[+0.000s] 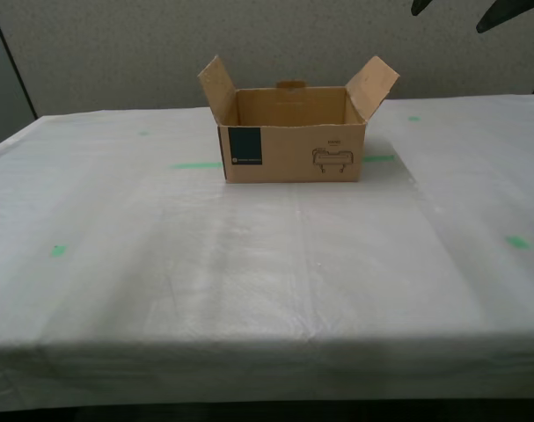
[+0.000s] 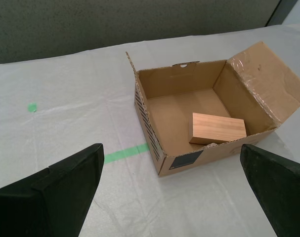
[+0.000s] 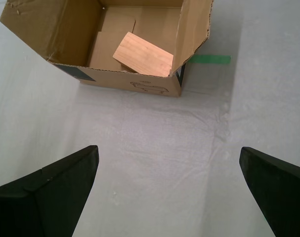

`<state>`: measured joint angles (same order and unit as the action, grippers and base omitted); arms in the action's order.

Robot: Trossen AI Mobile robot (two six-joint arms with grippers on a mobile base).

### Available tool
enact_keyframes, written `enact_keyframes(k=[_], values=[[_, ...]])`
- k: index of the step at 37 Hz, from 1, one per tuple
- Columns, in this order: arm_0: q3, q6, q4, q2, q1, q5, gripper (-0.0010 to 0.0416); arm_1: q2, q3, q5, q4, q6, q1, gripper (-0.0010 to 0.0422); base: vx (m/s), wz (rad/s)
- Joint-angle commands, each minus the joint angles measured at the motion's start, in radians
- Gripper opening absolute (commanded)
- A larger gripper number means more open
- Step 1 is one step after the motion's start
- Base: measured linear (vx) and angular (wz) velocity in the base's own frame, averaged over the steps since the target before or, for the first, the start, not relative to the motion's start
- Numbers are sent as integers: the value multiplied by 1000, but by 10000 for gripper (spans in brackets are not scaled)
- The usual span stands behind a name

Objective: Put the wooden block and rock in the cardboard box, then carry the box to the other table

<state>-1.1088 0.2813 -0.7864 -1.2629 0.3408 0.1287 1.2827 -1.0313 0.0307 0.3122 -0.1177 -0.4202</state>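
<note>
- The cardboard box (image 1: 293, 141) stands upright on the bench (image 1: 249, 264), which is draped in a wrinkled white cloth; in the exterior view it sits toward 12 o'clock of the bench top, well back from the near edge.
- Its side flaps stand open and angle outward, and its front face carries a dark navy label square (image 1: 245, 147) and a printed drawing (image 1: 336, 159).
- The wooden block (image 2: 218, 128) lies inside the box on its floor, close to the front wall, resting slightly tilted.
- A small pale lump (image 2: 209, 145), only partly visible, shows just beside the block against the front wall; it may be the rock, but I cannot tell.
- A green tape strip (image 2: 126, 153) lies on the cloth and runs up to the box's side; smaller green marks (image 1: 59, 251) dot the cloth farther out.
- My first gripper (image 3: 169, 192) hangs above bare cloth in front of the box, jaws spread wide and holding nothing.
- My second gripper (image 2: 172, 190) hangs above the cloth near the box's corner, jaws likewise spread wide and empty.
</note>
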Motion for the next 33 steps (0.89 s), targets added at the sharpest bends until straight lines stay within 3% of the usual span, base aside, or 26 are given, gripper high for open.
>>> enact_keyframes(k=[1,33], values=[[-1,2,0,0,0,-3,399,0,-1,-2,-2,2,0,378,0,0],[-1,2,1,0,0,-3,398,0,-1,-2,-2,2,0,378,0,0]])
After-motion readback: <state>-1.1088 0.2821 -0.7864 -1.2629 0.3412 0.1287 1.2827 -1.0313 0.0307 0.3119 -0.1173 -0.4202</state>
